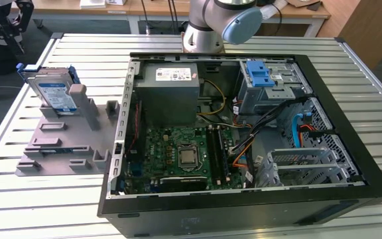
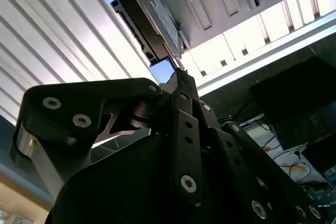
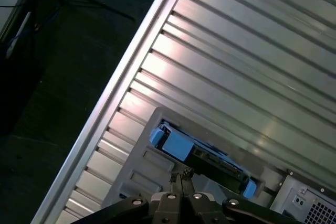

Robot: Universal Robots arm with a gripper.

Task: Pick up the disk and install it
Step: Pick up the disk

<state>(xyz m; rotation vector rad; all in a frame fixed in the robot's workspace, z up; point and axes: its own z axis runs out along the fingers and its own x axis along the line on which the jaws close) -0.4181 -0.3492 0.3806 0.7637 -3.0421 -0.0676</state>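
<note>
Disk (image 1: 53, 92) stands on edge in the grey holder (image 1: 58, 144) on the table (image 1: 18, 199). In the exterior view that's about 9 o'clock of the open case (image 1: 244, 209), well apart from it. Arm (image 1: 211, 25) base is at the case's 12 o'clock. In both wrist views the pincer (image 3: 182, 174) has its tips together, pointed at the disk's blue-railed edge and clear of it. Blue latch (image 1: 258, 74) sits inside the case, 1 o'clock of the board (image 1: 171, 149).

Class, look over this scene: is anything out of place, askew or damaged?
Nothing stands out. The disk stands on edge in the grey holder at the exterior view's left, beside the open computer case.
</note>
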